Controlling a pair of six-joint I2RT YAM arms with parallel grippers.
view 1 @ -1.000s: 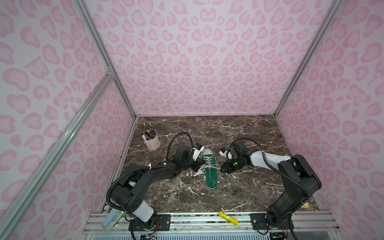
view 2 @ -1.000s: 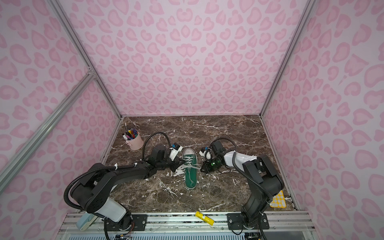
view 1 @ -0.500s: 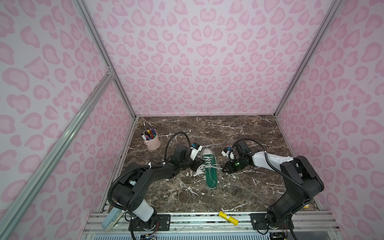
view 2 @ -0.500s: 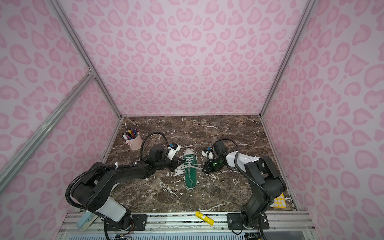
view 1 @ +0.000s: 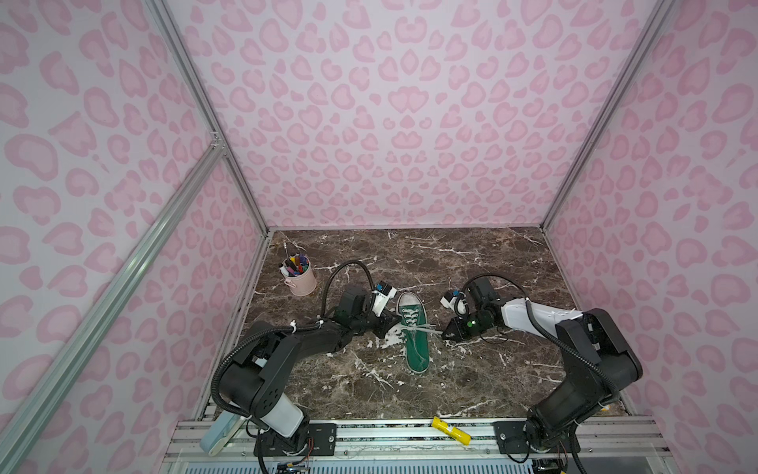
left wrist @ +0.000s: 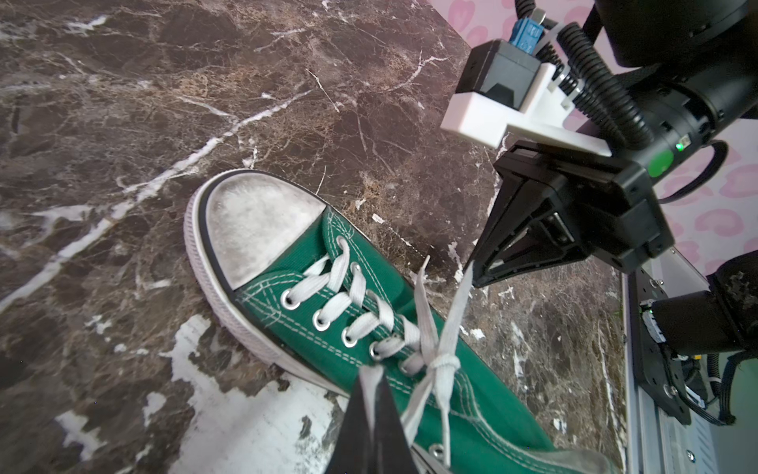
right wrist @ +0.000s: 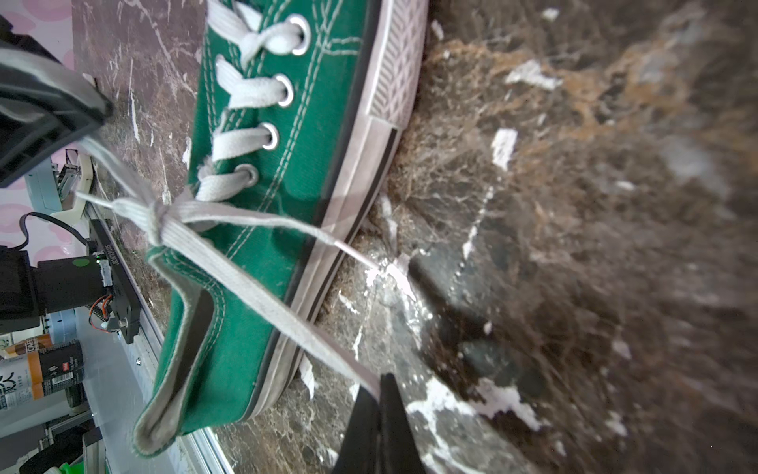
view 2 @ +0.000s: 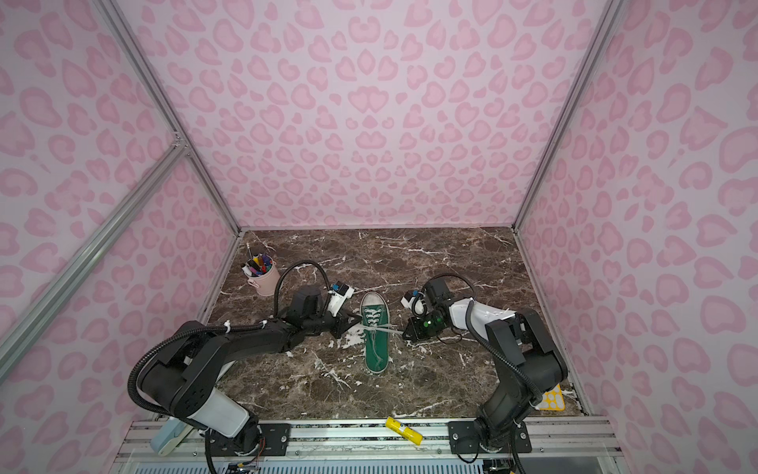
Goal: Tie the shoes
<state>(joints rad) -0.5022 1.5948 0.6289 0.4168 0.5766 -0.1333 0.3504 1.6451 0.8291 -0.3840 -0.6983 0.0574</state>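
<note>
The green shoe (view 1: 415, 336) (view 2: 375, 340) lies mid-table with its white toe cap pointing away. Its off-white laces cross in one knot (left wrist: 445, 363) (right wrist: 158, 213) above the top eyelets. My left gripper (view 1: 395, 323) (view 2: 356, 323) sits low at the shoe's left side. In the left wrist view it (left wrist: 371, 379) is shut on one lace strand. My right gripper (view 1: 444, 334) (view 2: 405, 334) sits at the shoe's right side. In the right wrist view it (right wrist: 381, 381) is shut on the other strand, which runs taut from the knot. A loose lace tip (right wrist: 369, 262) sticks out in the air past the shoe's side.
A pink cup of pens (view 1: 300, 280) (view 2: 263, 280) stands at the back left. A yellow object (view 1: 451, 430) (view 2: 404, 430) lies on the front rail, and a yellow piece (view 2: 553, 399) lies at the table's front right corner. Pink patterned walls close in three sides.
Both grippers have drawn slightly outward from the shoe, each still gripping its lace strand. The shoe has stayed in place.
</note>
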